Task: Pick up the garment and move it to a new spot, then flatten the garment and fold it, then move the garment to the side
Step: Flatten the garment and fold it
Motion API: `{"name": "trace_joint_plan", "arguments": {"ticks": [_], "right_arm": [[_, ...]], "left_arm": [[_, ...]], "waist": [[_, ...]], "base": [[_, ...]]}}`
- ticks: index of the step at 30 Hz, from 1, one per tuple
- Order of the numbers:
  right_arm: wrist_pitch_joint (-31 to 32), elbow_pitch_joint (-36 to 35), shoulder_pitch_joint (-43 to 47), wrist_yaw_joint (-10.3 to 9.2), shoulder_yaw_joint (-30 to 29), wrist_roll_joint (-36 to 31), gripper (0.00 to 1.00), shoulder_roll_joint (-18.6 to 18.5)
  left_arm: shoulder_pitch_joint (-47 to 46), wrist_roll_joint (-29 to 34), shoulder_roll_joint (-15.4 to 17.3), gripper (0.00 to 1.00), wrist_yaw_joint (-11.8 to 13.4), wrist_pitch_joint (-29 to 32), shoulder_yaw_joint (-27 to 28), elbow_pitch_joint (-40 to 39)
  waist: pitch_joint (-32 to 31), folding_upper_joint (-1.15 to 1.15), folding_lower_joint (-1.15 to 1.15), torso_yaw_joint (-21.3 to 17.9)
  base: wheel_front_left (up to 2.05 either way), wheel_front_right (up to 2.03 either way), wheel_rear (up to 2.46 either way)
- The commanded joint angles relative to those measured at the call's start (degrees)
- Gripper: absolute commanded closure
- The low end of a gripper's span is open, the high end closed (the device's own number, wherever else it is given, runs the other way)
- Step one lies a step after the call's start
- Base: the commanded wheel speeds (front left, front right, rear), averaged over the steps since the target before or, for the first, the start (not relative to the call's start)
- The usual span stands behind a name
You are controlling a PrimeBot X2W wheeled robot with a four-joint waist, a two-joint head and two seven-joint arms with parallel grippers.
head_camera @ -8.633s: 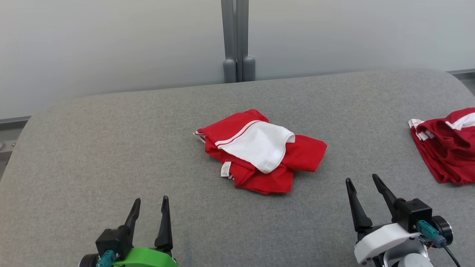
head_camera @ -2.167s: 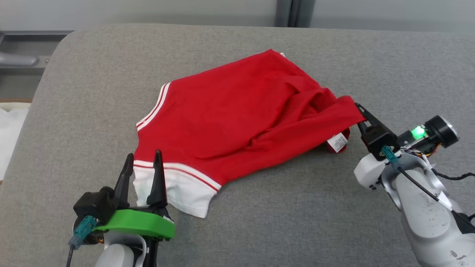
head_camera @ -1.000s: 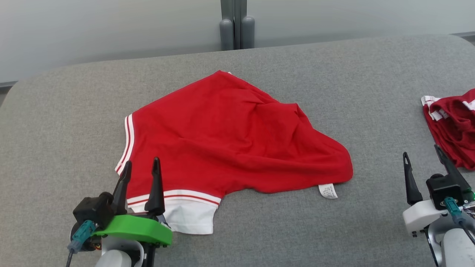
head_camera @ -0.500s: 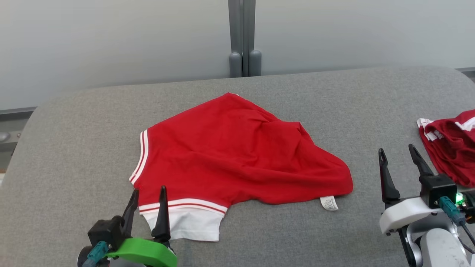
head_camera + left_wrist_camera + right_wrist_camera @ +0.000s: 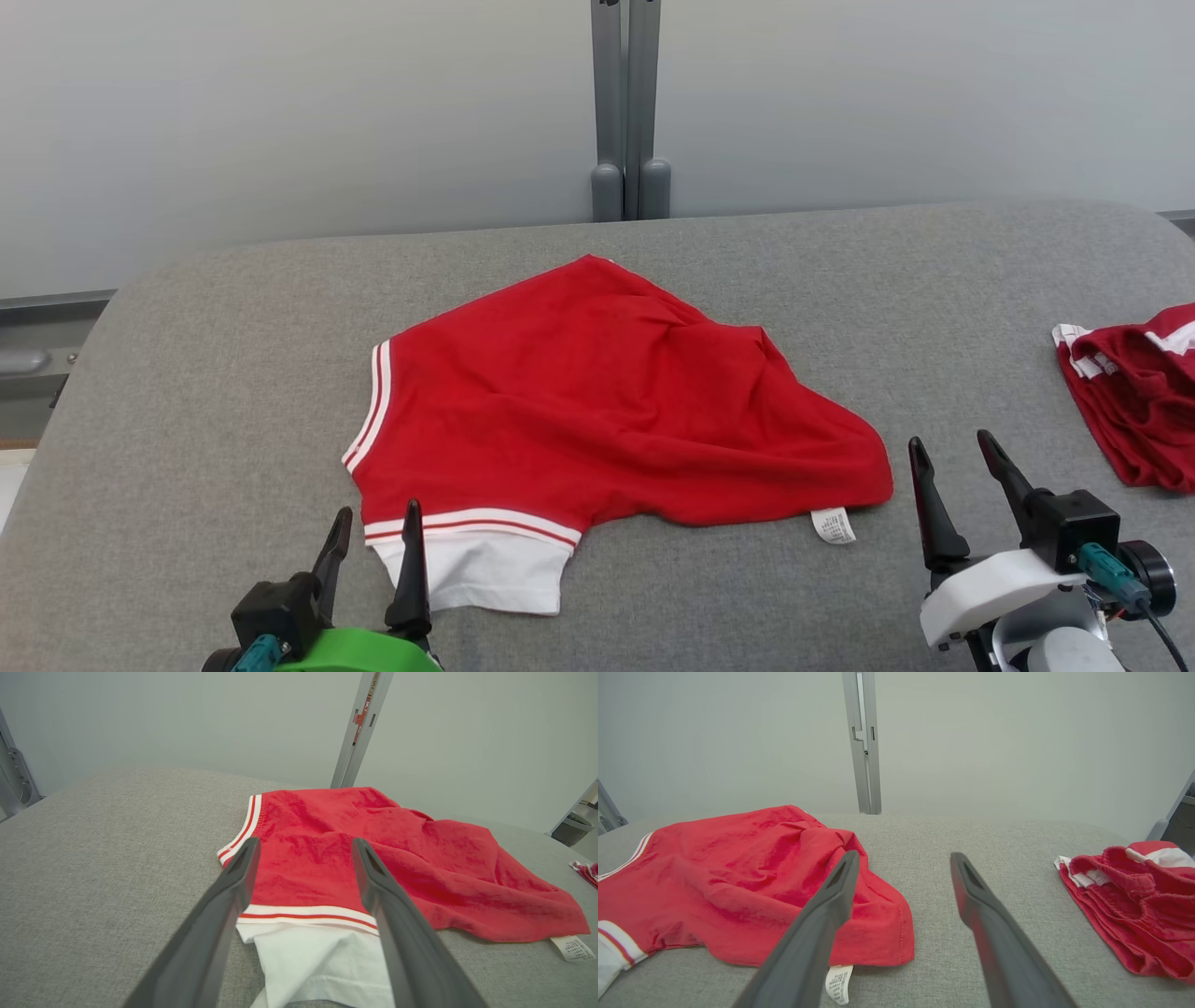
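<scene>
Left gripper (image 5: 378, 509) and right gripper (image 5: 950, 441) near, fingers spread, empty, flanking garment (image 5: 597, 401) on cushion (image 5: 233, 373); red heap (image 5: 1134, 411) at right; post (image 5: 625, 93) behind.

At three o'clock, a crumpled red-and-white fabric heap (image 5: 1134, 401) is running off the edge; print on a small white label (image 5: 833, 525) is blurring.

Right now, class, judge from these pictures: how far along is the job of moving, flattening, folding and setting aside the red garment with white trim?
Done: the red garment with white trim lies spread open on the grey padded surface. In hand: nothing; left gripper and right gripper are open and empty. Left: smoothing the bunched right side, folding, moving it aside.
</scene>
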Motion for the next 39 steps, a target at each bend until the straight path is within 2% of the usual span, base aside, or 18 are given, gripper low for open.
{"name": "trace_joint_plan", "arguments": {"ticks": [1,19,22,29,39], "right_arm": [[-0.3,0.2,0.9,-0.1,0.2,0.5,0.0,-0.2],[-0.3,1.3,0.1,-0.1,0.9,1.1,0.0,-0.2],[-0.3,1.2,0.0,-0.1,0.9,1.1,0.0,-0.2],[-0.3,1.0,-0.1,-0.1,0.9,1.1,0.0,-0.2],[-0.3,1.1,-0.8,-0.1,0.6,-0.1,0.0,-0.2]], "left_arm": [[0.8,0.3,-0.2,0.0,-0.4,0.0,0.3,-0.1],[-0.3,1.6,-1.0,0.0,-1.4,0.0,1.9,1.0],[0.4,0.5,-1.0,0.0,-1.4,0.5,1.8,3.1],[1.7,-1.9,0.0,0.0,-2.8,6.9,0.0,9.1],[-2.1,-3.1,-0.1,0.0,-3.1,3.7,0.5,16.5]], "waist": [[0.0,0.0,0.0,0.0],[0.4,0.0,0.0,0.0],[0.6,0.0,0.0,0.0],[1.6,0.0,0.0,-0.2],[3.1,0.0,0.0,-1.2]], "base": [[0.0,0.0,0.0],[0.0,0.0,0.0],[0.0,0.0,0.0],[0.0,0.0,0.0],[0.0,0.0,0.0]]}}
